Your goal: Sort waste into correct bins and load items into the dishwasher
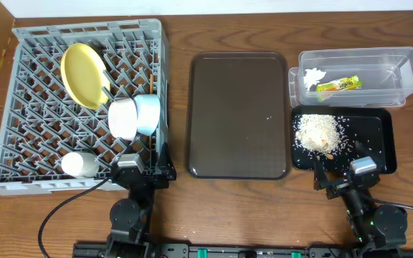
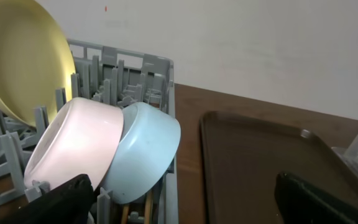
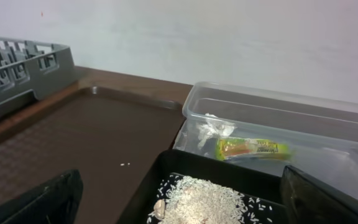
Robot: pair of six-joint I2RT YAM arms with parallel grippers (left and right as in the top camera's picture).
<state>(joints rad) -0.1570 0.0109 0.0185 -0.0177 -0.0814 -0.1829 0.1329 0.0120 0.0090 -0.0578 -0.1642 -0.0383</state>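
Note:
The grey dish rack (image 1: 41, 154) holds the yellow plate (image 1: 84, 74), the white bowl (image 1: 122, 118), the light blue bowl (image 1: 148, 113), the white cup (image 1: 78, 165) and the chopsticks (image 2: 149, 206). The clear tub (image 1: 389, 89) holds the white tissue (image 1: 312, 75) and the snack wrapper (image 1: 339, 85). The black tray (image 1: 380, 140) holds the rice crumbs (image 1: 320, 132). My left gripper (image 1: 143, 172) is open and empty at the rack's front right corner. My right gripper (image 1: 339, 179) is open and empty at the black tray's front edge.
The dark brown serving tray (image 1: 239, 115) lies in the middle, with a few stray crumbs (image 3: 124, 164) on it. A wall stands behind the table.

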